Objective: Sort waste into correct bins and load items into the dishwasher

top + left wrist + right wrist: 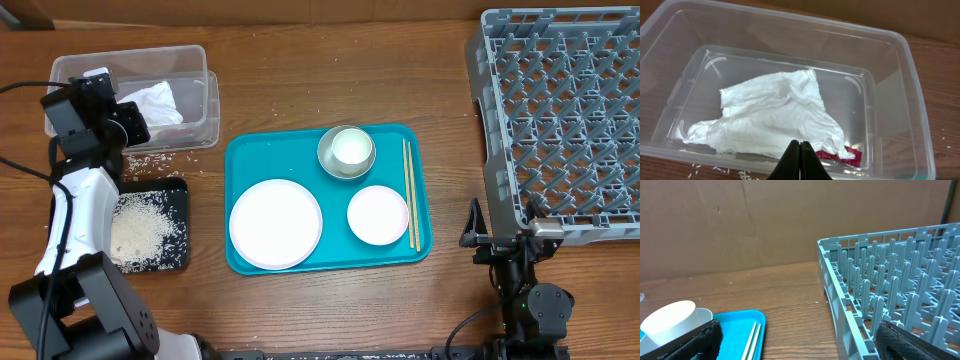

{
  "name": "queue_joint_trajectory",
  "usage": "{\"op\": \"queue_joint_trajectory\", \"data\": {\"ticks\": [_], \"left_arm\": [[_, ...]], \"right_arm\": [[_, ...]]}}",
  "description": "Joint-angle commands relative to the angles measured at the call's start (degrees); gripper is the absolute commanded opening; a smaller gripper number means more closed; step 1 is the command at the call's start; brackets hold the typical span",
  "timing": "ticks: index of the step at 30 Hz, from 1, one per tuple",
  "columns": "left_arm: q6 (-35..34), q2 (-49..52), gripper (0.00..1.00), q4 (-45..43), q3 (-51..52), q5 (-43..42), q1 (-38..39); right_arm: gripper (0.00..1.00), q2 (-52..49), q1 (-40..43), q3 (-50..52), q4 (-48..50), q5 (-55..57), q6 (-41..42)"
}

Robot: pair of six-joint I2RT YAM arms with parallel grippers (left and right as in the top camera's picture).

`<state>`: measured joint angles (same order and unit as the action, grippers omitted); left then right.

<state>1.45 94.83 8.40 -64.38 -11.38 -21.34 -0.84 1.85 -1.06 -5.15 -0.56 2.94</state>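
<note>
The clear tub (195, 70) holds the crumpled napkin (775, 117) and a red wrapper (837, 154), which shows clearest from the left wrist. The black tray (183, 225) holds rice (135, 232). The left hand (800, 161), pinched shut on nothing, hangs over the napkin's near edge. The plate (275, 223), dish (378, 214), bowl (346, 152) and chopsticks (410, 195) lie on the teal tray (420, 150). The right hand (500, 238), spread wide, sits beside the rack (560, 110).

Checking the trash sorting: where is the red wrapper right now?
In the left wrist view, the red wrapper lies inside the clear tub, partly under the napkin.

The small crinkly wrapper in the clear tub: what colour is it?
The wrapper is red, clearest in the left wrist view.
</note>
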Motion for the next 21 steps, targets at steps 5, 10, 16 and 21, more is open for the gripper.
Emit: {"op": "queue_joint_trajectory", "data": {"ticks": [5, 10, 16, 21], "left_arm": [[0.8, 3.5, 0.04, -1.1, -0.3, 0.0, 0.1], [2.0, 6.0, 0.04, -1.1, -0.3, -0.1, 0.1], [2.1, 6.4, 0.04, -0.6, -0.3, 0.0, 0.0], [4.4, 6.4, 0.04, 1.5, -0.3, 0.0, 0.0]], "right_arm": [[1.00, 0.7, 0.2, 0.6, 0.3, 0.5, -0.2], [1.00, 0.7, 0.2, 0.6, 0.3, 0.5, -0.2], [1.00, 0.7, 0.2, 0.6, 0.3, 0.5, -0.2], [1.00, 0.7, 0.2, 0.6, 0.3, 0.5, -0.2]]}}
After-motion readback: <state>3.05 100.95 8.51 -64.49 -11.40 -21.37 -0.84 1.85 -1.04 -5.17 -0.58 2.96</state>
